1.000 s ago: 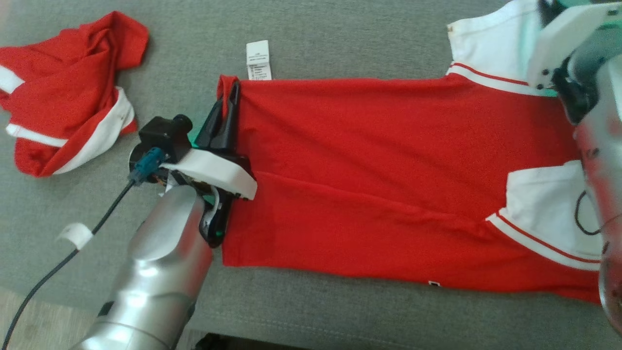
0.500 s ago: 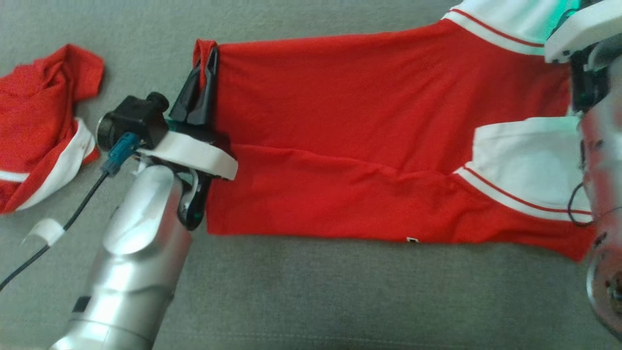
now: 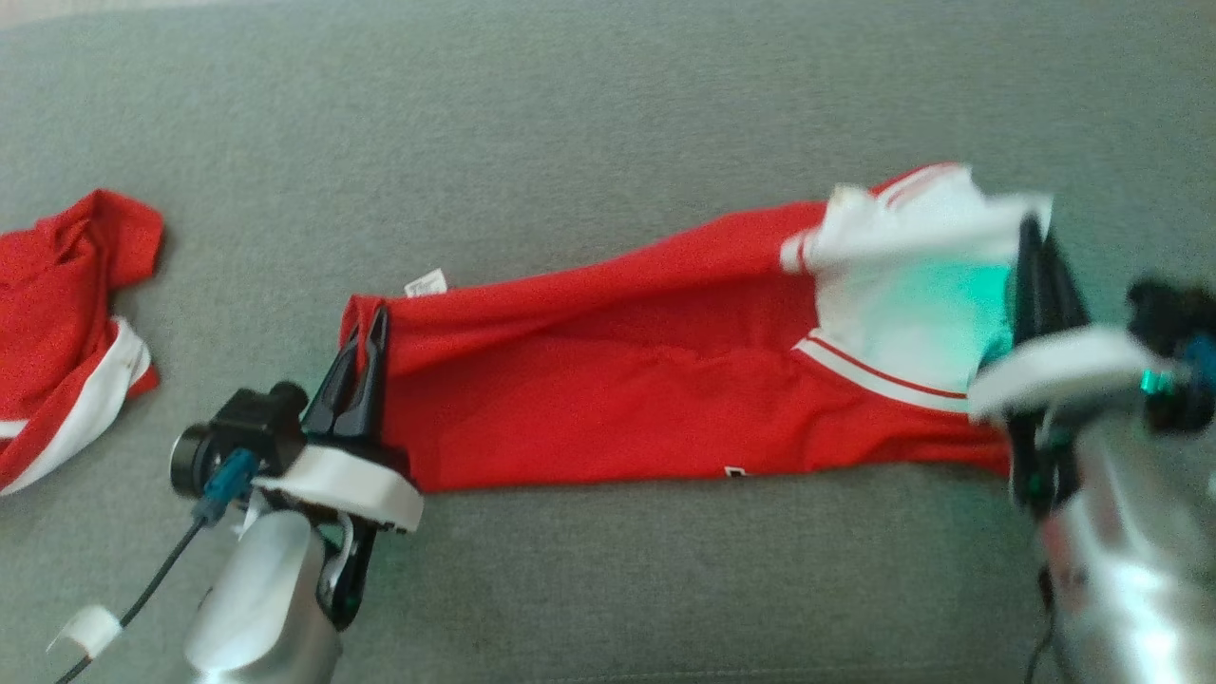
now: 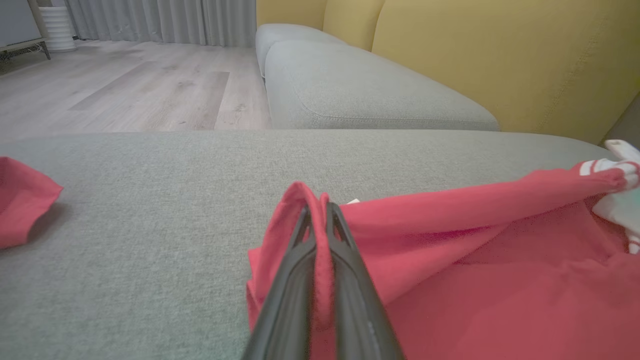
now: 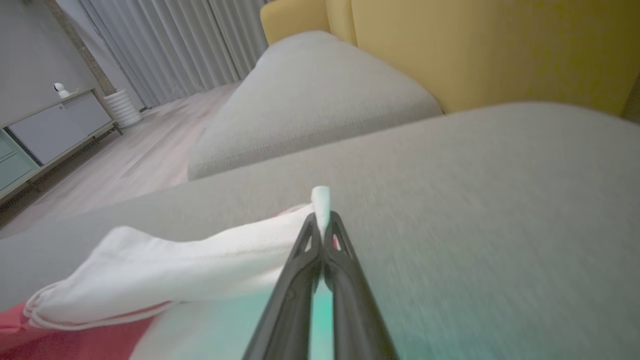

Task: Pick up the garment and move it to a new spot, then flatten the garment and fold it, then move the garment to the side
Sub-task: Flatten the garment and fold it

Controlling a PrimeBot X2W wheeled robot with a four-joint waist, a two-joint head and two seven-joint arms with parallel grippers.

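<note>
red garment [image 3: 608,408] lay stretched sideways across the grey cushion [image 3: 608,114], spanning the gap between the two arms, its near edge resting on the cushion. left fingers [image 3: 372,380] were closed on the garment's left-hand hem; in the left wrist view a ridge of red cloth stood pinched between the two dark fingers [image 4: 290,300] and rose just past their tips. a small white label [image 3: 426,283] stuck out at the far corner of that hem. right fingers [image 3: 1031,275] were closed on the white sleeve [image 3: 902,285] at the garment's other end; in the right wrist view a tab of white cloth poked up between the fingertips [image 5: 295,300], and the sleeve trailed off to that view's left, above the cushion. the far edge of the garment ran as a taut fold from the left grip toward the sleeve. the right side of the head view was blurred, so finer detail of that grip could not be read there. a second red-and-white garment [image 3: 66,313] lay crumpled at the cushion's left end, well apart from the held one. a yellow backrest [image 4: 500,60] and wood floor [image 4: 125,85] showed beyond the cushion.
</note>
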